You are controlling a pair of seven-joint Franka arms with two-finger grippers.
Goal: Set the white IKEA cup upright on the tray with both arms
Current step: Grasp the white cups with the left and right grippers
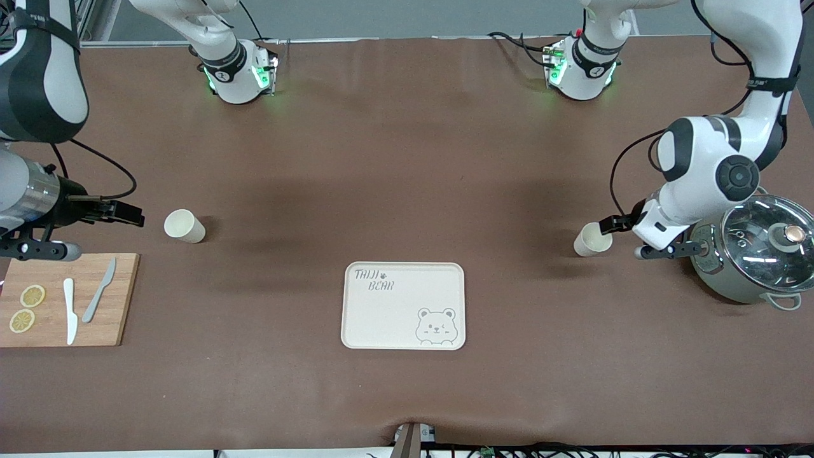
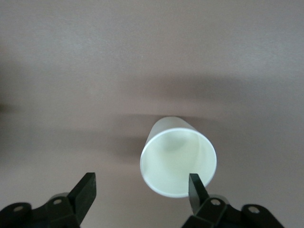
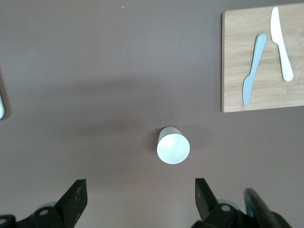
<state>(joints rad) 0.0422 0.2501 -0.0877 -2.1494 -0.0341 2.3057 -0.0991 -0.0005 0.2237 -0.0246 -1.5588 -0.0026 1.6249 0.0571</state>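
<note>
Cups stand upright well apart from the tray (image 1: 405, 305), one (image 1: 592, 240) by the left gripper (image 2: 142, 190), one (image 1: 184, 226) near the right gripper (image 3: 137, 197); both jaws gape empty, so a glancing finger risks knocking either cup over.

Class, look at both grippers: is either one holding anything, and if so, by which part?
Nothing is held. The left gripper is open by the mouth of an upright white cup; the right gripper is open, apart from the other cup.
</note>
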